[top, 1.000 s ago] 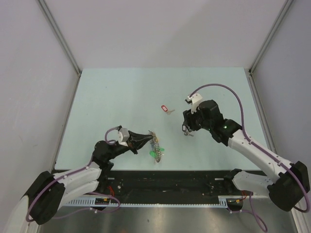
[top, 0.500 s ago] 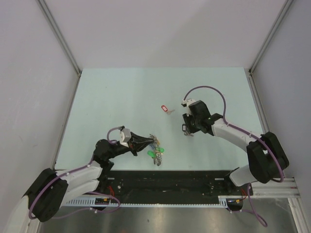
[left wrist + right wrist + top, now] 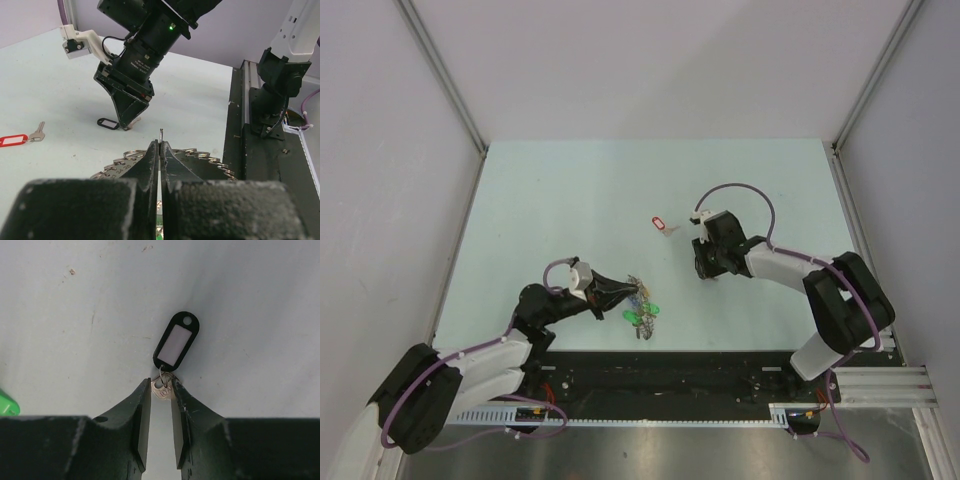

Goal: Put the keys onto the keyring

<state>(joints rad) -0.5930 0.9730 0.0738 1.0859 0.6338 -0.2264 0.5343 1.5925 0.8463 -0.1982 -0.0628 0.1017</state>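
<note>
Overhead and wrist views of the pale green bench (image 3: 570,190). You see the left gripper (image 3: 620,294) raised near the bench's near edge, a little left of its middle. Its two black fingers are pressed together on the keyring (image 3: 638,297), a large thin grey metal wire hoop. In the left wrist view the fingers pinch the wire so that a short free end stands up just above their tips, and the hoop curves away to both sides behind them. Two small green tags (image 3: 641,316) lie just beside the hoop, toward the near edge. The right gripper (image 3: 708,270) points down at the bench right of the middle, well apart from the keyring. In the right wrist view you see its fingertips closing on the rounded head of the black-tagged key (image 3: 175,342), a tiny silver metal key joined by a small wire loop to an oblong black plastic tag with a white label window. The tag lies flat on the bench just beyond the fingertips, slanting away to the right; the key's blade is hidden between the fingers. The red-tagged key (image 3: 662,224), a like silver key on an oblong red plastic tag, lies alone near the bench's centre, farther from the near edge than either gripper.
</note>
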